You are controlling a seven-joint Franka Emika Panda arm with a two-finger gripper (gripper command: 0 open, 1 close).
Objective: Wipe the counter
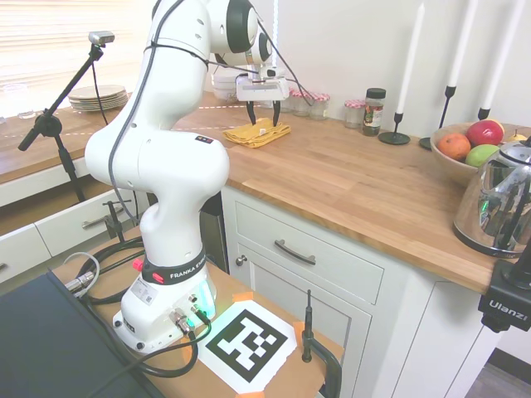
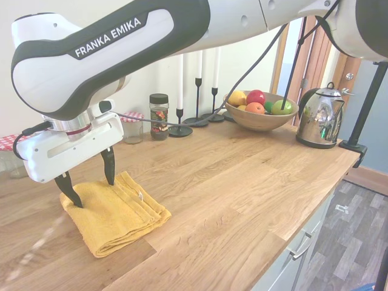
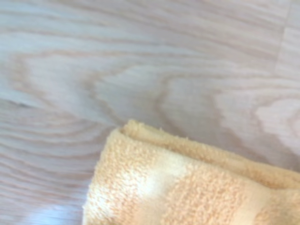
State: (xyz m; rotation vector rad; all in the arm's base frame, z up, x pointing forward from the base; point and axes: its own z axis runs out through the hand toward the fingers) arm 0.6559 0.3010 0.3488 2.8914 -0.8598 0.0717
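Hovering just above the far end of a folded yellow cloth [image 2: 115, 212], gripper [image 2: 85, 185] pointing down, jaws spread wide and gripping nothing, tips level with the top fold or barely touching it. Straddling the cloth's back corner rather than its middle, judging from the second exterior view. Lying flat on the counter [image 2: 242, 200], well in from the front edge, several layers thick, with a small tag showing on top.

Judging the step in hand as taking hold of the cloth before any wiping. Worth centring over the thick folded part, lowering until both fingers [image 2: 109, 167] are pressing into the pile, then closing to pinch a good bunch so the layers are not peeling apart. Keeping light downward pressure while sweeping, along the grain, toward the open wood to the cloth's side.

Seeing in the wrist view only a rounded cloth corner [image 3: 187, 187] against pale wood grain, confirming the off-centre approach.

Farther along the worktop: a spice jar [image 2: 159, 116], black candlesticks [image 2: 197, 100], a fruit bowl [image 2: 259, 118] and a steel kettle [image 2: 319, 118], all well apart from the cloth. Keeping strokes short of these.
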